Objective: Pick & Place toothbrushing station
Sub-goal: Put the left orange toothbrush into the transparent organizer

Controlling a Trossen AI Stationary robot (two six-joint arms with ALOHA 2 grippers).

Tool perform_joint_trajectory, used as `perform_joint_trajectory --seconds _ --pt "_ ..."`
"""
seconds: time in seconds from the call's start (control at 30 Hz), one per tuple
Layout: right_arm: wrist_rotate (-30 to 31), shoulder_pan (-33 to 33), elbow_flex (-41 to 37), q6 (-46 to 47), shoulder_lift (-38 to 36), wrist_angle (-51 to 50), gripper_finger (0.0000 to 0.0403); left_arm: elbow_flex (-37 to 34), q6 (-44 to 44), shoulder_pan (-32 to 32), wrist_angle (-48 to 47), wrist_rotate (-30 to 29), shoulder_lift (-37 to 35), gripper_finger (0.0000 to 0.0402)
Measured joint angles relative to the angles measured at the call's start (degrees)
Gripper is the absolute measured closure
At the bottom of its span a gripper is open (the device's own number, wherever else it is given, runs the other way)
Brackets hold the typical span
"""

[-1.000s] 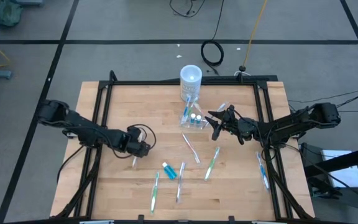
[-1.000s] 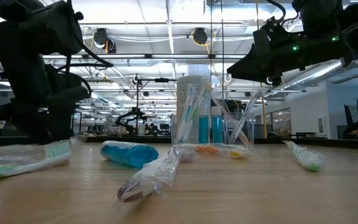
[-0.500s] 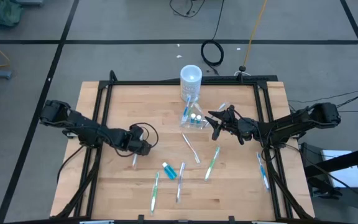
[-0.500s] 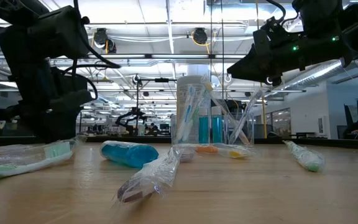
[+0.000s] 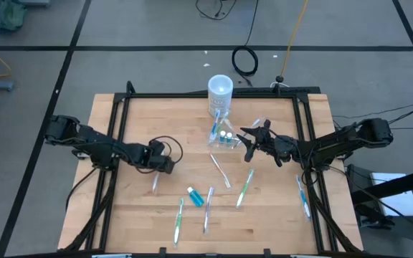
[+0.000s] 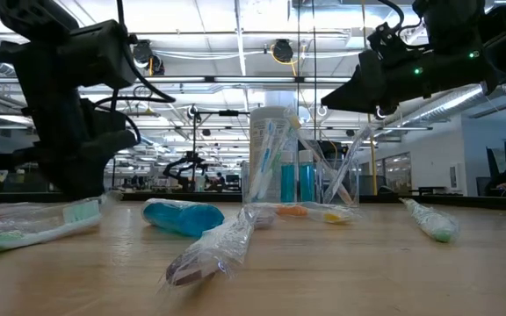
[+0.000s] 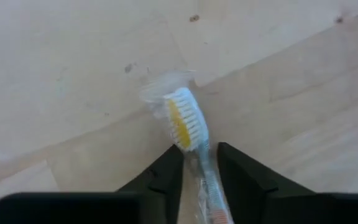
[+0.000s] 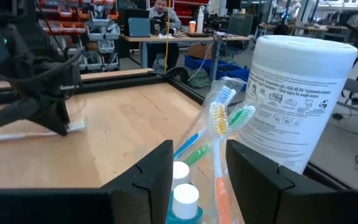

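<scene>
1. Lying flat on the wooden table, a wrapped toothbrush sits between the fingers of the left gripper; its long axis runs away from the wrist, bristle head pointing outward past the fingertips; the jaws stand narrowly apart on either side of the handle, and I cannot tell whether they press it.
2. The clear container stands upright near the far middle of the table, just in front of the white cylinder; toothbrushes stand in it heads up, beside two white-capped tubes.
3. The right gripper hovers just beside the container on its right side; its fingers are apart, with an orange toothbrush rising between them; whether it is pinched I cannot tell.
4. Loose on the table in the high view: about six wrapped toothbrushes, mostly lying near-to-far, and one blue tube.
</scene>
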Motion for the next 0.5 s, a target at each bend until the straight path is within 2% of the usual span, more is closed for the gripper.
perform_joint_trajectory --seconds 0.13,0.3,0.4,0.5 --pt "0.0 0.0 0.0 -0.34 0.0 -0.02 0.0263 -0.04 1.76 0.68 1.31 -0.7 0.03 0.0348" --pt "0.0 0.0 0.0 -0.34 0.0 0.0 0.0263 -0.26 3.21 0.84 4.45 -4.67 -0.67 0.0391" --pt "0.0 0.0 0.0 -0.34 0.0 -0.02 0.0263 -0.26 5.95 0.79 8.79 -6.22 -2.64 0.0392" --pt "0.0 0.0 0.0 -0.34 0.0 0.0 0.0263 -0.24 12.65 0.87 17.96 -7.18 -6.16 0.0377"
